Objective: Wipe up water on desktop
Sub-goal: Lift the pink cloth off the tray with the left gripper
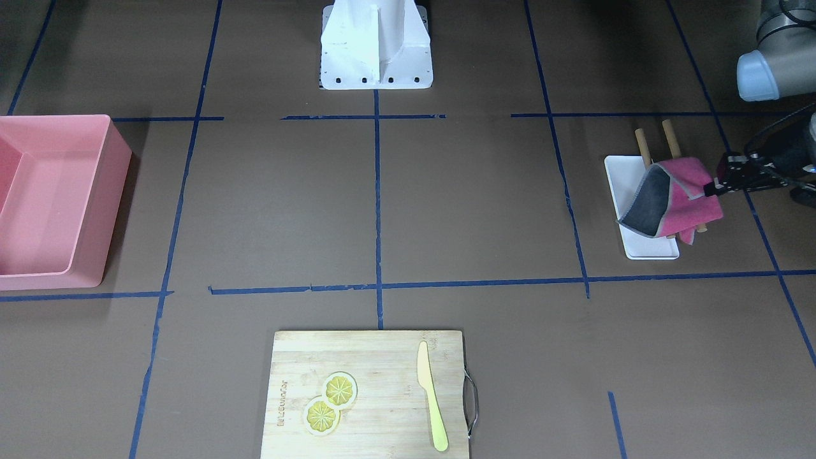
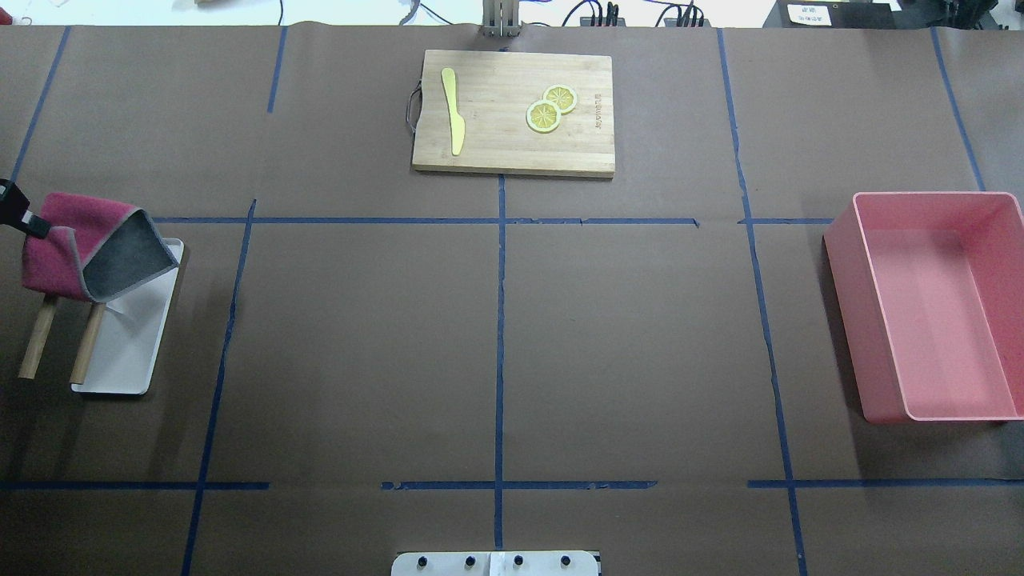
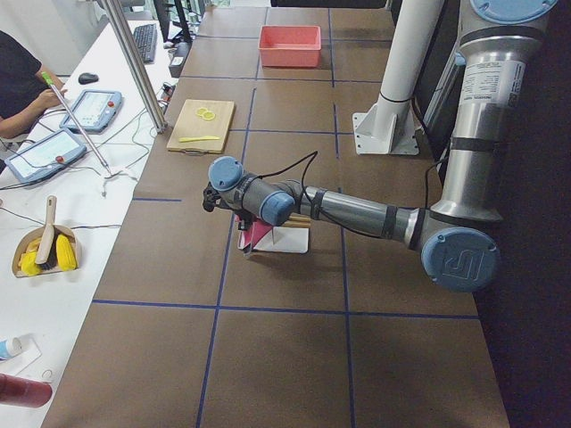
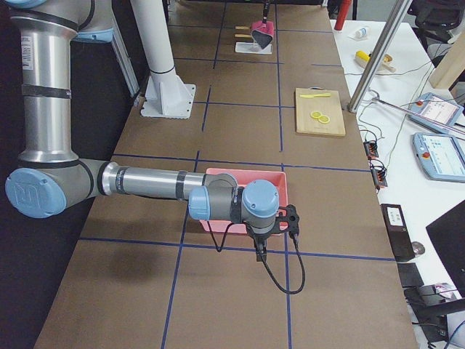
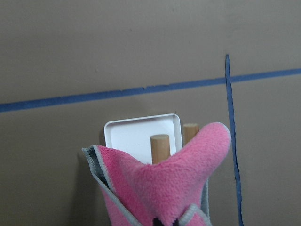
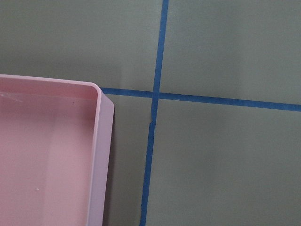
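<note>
One pink-and-grey cloth point(image 1: 676, 194) logged at 9 o'clock of desktop point(image 2: 496, 336), overhead view. Hangs from left gripper point(image 1: 715, 187), fingers pinched partway along one side, above white tray point(image 2: 128, 352) and two wooden pegs point(image 2: 34, 348); contact with pegs unclear. Looks light, soft, limp. Likely folds and drags rather than pushes, so better bunched and pressed flat than trailed by an edge. Shows no wet patch on matte desktop. Cannot tell right gripper point(image 4: 260, 251) state; sits by pink bin point(image 2: 860, 320) at 3 o'clock.
</note>
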Tool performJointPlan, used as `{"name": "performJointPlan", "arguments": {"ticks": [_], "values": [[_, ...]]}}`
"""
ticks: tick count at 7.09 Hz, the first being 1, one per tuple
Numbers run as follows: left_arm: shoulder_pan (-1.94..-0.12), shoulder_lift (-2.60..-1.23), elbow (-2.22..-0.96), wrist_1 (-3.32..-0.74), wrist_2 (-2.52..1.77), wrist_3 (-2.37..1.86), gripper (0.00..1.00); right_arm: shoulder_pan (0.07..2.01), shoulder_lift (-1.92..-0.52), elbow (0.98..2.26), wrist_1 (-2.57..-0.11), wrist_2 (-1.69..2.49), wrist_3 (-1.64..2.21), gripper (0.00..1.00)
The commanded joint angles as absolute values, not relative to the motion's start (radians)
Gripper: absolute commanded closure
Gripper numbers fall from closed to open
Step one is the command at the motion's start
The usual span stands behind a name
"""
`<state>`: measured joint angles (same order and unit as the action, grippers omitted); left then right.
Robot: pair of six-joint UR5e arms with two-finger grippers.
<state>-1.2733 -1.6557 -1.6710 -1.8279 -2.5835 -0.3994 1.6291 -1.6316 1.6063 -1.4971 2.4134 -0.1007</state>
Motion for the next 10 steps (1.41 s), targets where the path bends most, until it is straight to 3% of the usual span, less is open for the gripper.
{"name": "performJointPlan", "arguments": {"ticks": [1, 3, 5, 6, 9, 10], "values": [[-1.337, -1.676, -1.689, -1.798, -2.633, -0.399, 0.98, 1.629, -1.620, 1.621, -1.497, 2.402, -0.101, 0.00], [-1.405, -1.730, -1.767, -1.665, -2.698, -0.400, 0.98, 1.628, -1.617, 1.628, -1.497, 2.408, -0.043, 0.00], [-1.430, -1.871, -1.888, -1.370, -2.694, -0.403, 0.98, 1.609, -1.643, 1.603, -1.291, 2.402, -0.025, 0.00], [-1.427, -1.940, -1.887, -1.324, -2.688, -0.443, 0.98, 1.594, -1.632, 1.591, -1.279, 2.410, 0.010, 0.00], [-1.307, -2.025, -1.888, -1.379, -2.688, -0.729, 0.98, 1.510, -1.490, 1.658, -1.276, 2.456, 0.239, 0.00], [-1.258, -2.026, -1.885, -1.450, -2.651, -0.836, 0.98, 1.423, -1.441, 1.746, -1.275, 2.453, 0.394, 0.00]]}}
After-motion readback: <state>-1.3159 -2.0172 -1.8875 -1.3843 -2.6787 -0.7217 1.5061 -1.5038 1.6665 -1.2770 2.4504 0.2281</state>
